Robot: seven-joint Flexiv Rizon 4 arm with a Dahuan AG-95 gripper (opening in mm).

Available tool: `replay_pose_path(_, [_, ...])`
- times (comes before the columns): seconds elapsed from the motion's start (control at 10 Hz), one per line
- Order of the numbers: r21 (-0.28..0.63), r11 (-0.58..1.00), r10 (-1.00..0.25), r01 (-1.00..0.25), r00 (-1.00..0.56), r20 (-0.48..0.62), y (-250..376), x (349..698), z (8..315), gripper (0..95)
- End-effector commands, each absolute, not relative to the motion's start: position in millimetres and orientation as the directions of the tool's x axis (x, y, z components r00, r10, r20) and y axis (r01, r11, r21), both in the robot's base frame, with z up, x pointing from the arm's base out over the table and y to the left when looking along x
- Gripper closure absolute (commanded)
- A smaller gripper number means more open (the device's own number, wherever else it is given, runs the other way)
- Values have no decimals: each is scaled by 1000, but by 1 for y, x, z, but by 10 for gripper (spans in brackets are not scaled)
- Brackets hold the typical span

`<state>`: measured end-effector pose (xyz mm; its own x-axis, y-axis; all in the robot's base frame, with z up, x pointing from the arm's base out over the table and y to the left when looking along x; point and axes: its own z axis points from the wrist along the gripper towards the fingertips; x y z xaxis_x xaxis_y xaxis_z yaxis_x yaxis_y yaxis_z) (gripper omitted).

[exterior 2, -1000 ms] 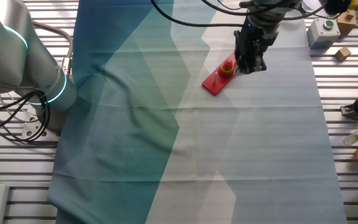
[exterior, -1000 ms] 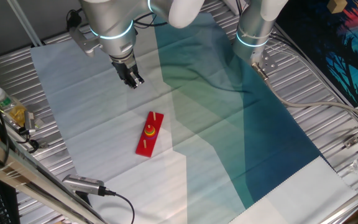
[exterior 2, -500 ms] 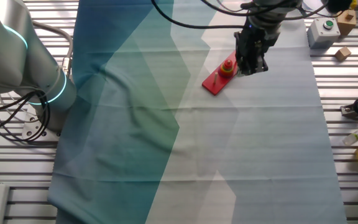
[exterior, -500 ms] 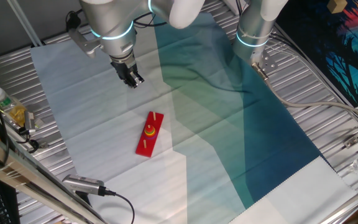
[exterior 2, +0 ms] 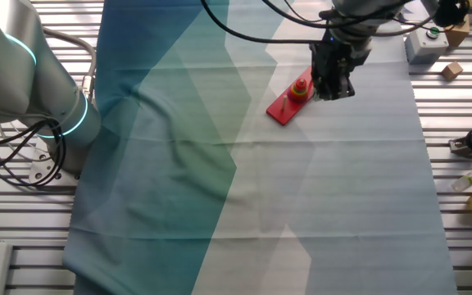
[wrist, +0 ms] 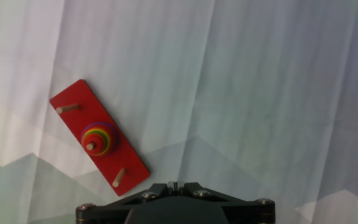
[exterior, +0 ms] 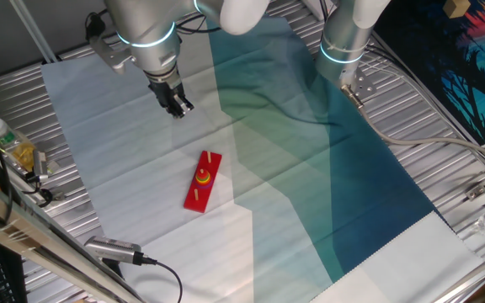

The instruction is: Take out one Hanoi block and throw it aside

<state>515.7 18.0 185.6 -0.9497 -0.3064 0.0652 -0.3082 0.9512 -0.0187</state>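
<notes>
A pale-to-teal cloth (exterior: 125,126) is covering the slatted metal table (exterior: 445,143), w/ clutter along the edges: a bottle (exterior: 2,139) at one side, a grey button box (exterior 2: 426,41) at another. The red peg board (exterior: 202,181) is lying flat on the light part of the cloth, three pegs sticking up. On the middle peg a stack of coloured rings is sitting, w/ the Hanoi block (wrist: 94,138), the small red disc, on top. The gripper (exterior: 178,107) is hanging above the cloth, well apart from the board in one fixed view, holding nothing. Fingers look closed together in the hand view.
</notes>
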Motion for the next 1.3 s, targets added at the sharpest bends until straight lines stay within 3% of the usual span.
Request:
replay_pose_path(0.1, [-25, 928, -367, -371, -926, 85, 18, 516, 185, 950])
replay_pose_path(0.6, [-12, 874, -483, -486, -871, 86, 18, 516, 185, 950])
replay_pose_path(1.3, [-7, 861, -506, -509, -858, 89, 19, 516, 185, 950])
